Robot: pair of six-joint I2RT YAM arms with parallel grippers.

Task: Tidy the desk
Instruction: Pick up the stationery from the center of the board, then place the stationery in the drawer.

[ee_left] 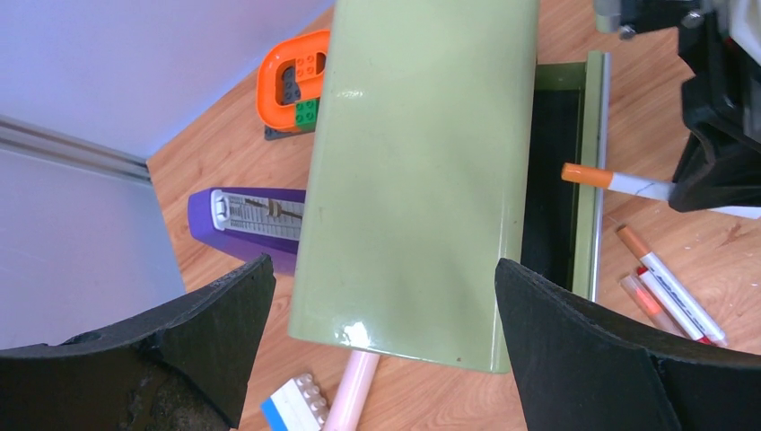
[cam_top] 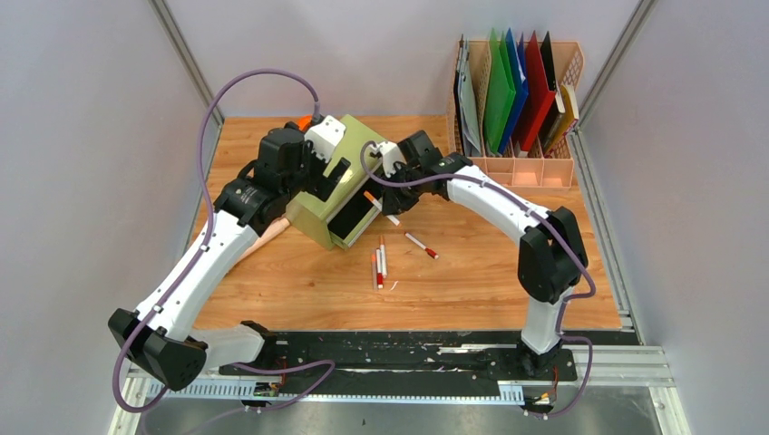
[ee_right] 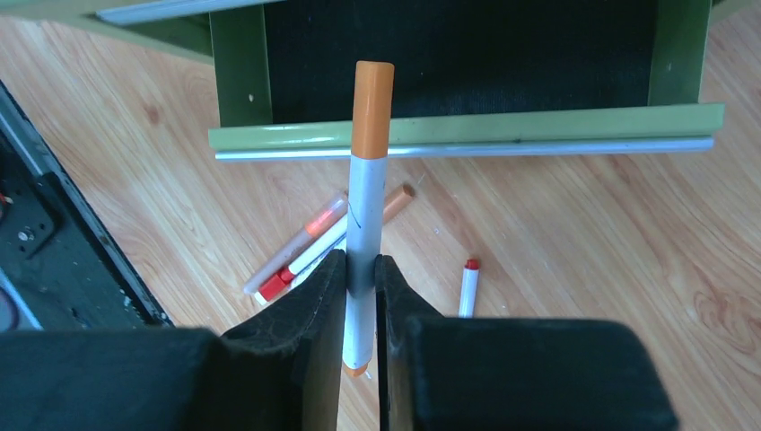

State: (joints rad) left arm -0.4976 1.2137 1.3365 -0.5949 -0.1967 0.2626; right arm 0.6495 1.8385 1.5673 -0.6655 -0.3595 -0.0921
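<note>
Spreading square between the walls, the wooden surface (cam_top: pixel 481 290) carries a green drawer chest (cam_top: pixel 326 204) left of its middle, turned at an angle, its drawer (ee_right: pixel 458 54) standing open. The right jaws pinch an orange-capped marker (ee_right: pixel 366 206) in a narrow grip, its long axis aimed straight at the drawer, cap just over the front lip. The left jaws stand wide open above the chest. Loose markers (cam_top: pixel 379 265) lie just beside the drawer; the right arm looks nearer them.

Desk (cam_top: pixel 472 290) w/ chest (cam_top: pixel 313 217), markers (cam_top: pixel 378 265), rack (cam_top: pixel 535 169)
</note>
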